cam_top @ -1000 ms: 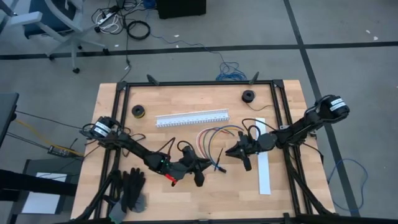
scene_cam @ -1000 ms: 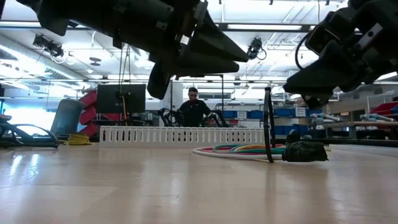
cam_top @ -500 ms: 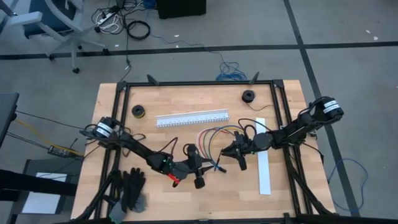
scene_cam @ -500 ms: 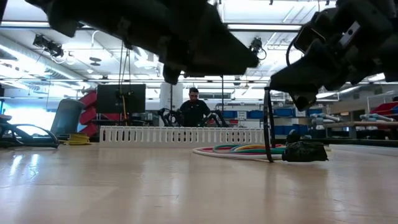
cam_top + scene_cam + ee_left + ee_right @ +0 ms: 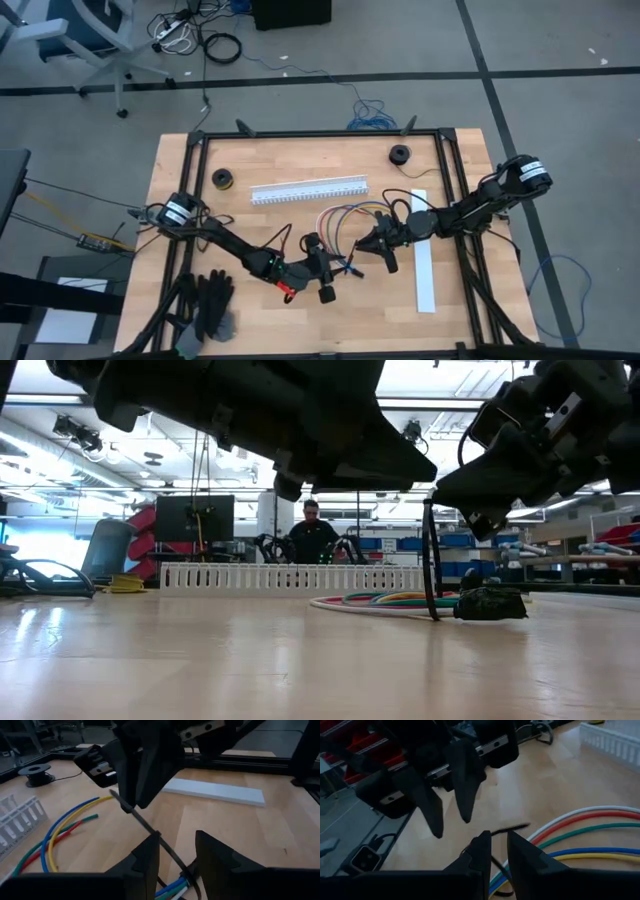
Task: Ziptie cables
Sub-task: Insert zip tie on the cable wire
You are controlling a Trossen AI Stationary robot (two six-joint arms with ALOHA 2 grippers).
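Change: left gripper (image 5: 330, 268) has moved in toward the cables (image 5: 345, 222) since a second ago; fingers now part-spread, holding nothing.
Writing: none legible.
Right gripper (image 5: 376, 244): fingers slightly apart at a black zip tie (image 5: 145, 825) beside the cable ends.
Cables: looped on the table (image 5: 200, 300), between both grippers, below the white slotted channel (image 5: 308, 190).
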